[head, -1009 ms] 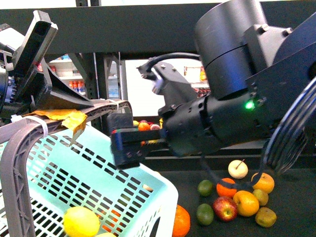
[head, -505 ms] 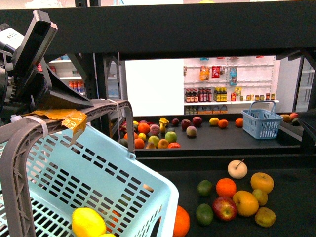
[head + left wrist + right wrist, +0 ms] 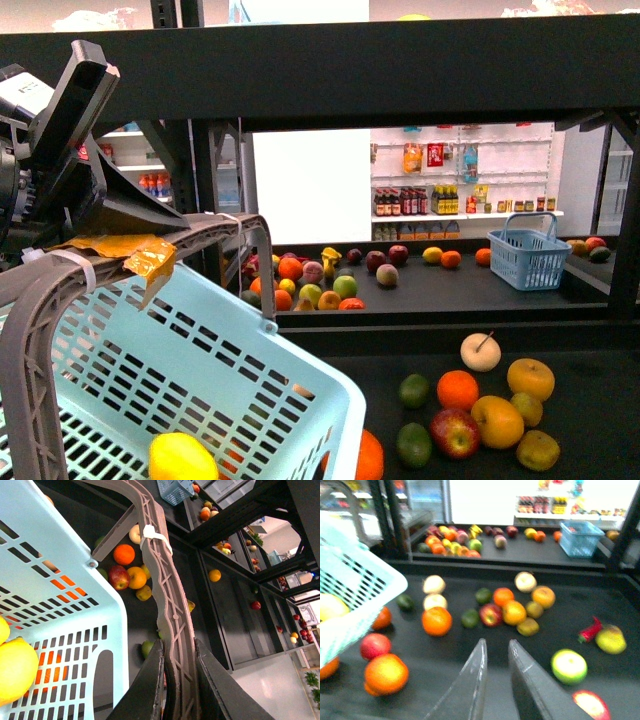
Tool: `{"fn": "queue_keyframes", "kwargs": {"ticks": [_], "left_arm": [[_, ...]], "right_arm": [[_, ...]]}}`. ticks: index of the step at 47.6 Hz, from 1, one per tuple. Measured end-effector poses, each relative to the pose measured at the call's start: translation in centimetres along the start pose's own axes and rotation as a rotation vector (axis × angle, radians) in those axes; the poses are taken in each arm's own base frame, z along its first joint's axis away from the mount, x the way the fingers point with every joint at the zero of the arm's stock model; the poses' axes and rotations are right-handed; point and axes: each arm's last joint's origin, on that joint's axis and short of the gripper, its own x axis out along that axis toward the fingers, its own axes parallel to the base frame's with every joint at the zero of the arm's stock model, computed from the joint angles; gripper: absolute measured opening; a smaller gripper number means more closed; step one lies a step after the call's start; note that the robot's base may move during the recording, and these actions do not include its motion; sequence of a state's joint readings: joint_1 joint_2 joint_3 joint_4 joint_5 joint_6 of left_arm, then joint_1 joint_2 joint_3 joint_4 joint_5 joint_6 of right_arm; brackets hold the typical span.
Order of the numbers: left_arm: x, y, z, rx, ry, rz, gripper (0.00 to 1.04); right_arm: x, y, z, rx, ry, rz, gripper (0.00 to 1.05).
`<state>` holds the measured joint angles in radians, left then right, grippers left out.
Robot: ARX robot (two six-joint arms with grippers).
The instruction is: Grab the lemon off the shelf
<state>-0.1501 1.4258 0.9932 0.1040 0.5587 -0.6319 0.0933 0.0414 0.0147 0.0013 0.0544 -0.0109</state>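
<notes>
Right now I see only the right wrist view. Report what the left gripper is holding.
Observer: The left gripper is shut on the grey handle of the light blue basket.
Operator: Confirm the lemon is in there.
Observer: Yes, the lemon lies inside the basket, seen through its open top.
Operator: Tell me whether the front view shows my right gripper.
Observer: It does not; neither that arm nor its gripper appears there.

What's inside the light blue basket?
The basket holds a lemon, bright yellow and partly cut off at the picture's edge. The left wrist view shows a sliver of a second yellow fruit beside it. Orange shows through the slots, but whether that lies inside or behind is unclear.
</notes>
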Motion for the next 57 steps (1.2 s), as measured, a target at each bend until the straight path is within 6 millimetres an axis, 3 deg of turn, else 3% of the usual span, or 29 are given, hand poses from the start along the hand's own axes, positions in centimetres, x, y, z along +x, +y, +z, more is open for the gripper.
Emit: {"fn": "queue_keyframes", "kwargs": {"ticks": [3,21,48,57], "left_arm": [[0.01,0.00,0.00,-0.001,-0.001,0.002,0.12],[0.01,0.00,0.00,0.000,-0.001,0.001,0.12],[0.01,-0.01,0.00,0.000,0.000,0.001,0.12],[0.01,0.00,0.00,0.000,-0.001,0.001,0.12]], "right_arm": [[-0.20,-0.65,0.22,0.001,-0.030,-0.038,0.02],[-0.23,-0.73,0.24,0.004,-0.033,-0.038,0.03],[-0.23,-0.74,0.24,0.005,-0.033,-0.038,0.97],[-0.23,-0.74,0.24,0.006,-0.033,-0.038,0.97]]}}
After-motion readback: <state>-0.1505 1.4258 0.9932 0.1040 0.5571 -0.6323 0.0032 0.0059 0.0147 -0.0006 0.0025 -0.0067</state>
